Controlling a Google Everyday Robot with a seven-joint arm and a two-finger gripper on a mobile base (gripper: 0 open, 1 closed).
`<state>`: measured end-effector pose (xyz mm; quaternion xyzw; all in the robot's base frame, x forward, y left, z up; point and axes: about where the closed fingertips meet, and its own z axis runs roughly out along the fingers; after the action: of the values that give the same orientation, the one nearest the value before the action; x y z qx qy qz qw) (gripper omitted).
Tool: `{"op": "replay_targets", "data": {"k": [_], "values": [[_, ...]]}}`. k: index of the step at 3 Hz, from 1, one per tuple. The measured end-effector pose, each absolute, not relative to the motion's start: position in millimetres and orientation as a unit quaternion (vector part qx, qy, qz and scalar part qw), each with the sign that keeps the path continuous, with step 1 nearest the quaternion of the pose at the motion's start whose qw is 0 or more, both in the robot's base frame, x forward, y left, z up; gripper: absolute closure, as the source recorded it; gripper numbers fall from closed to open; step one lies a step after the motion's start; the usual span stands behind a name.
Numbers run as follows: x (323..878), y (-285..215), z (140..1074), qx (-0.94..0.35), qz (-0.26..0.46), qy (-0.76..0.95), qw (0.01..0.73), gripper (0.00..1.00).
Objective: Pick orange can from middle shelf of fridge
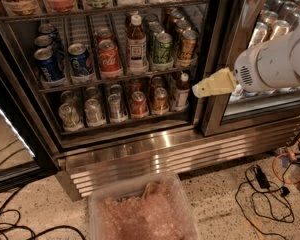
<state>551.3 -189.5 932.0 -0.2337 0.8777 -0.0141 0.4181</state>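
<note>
standing frontmost in the middle shelf's (121, 78) right lane, 1 orange can (186, 45) lies up-left of the claw (199, 90), apart; the claw's state i cannot tell.

White rounded arm (280, 59), dark slotted vent grille (245, 75) near wrist; pale yellow tapered gripper (199, 89), right of centre.

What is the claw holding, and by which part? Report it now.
Nothing. The claw hangs empty before the fridge, right of the orange can, which stands on the middle shelf.
</note>
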Motion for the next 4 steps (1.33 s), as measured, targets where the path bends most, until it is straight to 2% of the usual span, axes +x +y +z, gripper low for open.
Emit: {"op": "replay_targets", "data": {"k": [3, 4], "values": [[593.1, -159.6, 930.9, -0.133, 0.068, 0.857, 0.493, 0.0], [600.2, -141.5, 925.9, -0.12, 0.116, 0.845, 0.509, 0.0]]}}
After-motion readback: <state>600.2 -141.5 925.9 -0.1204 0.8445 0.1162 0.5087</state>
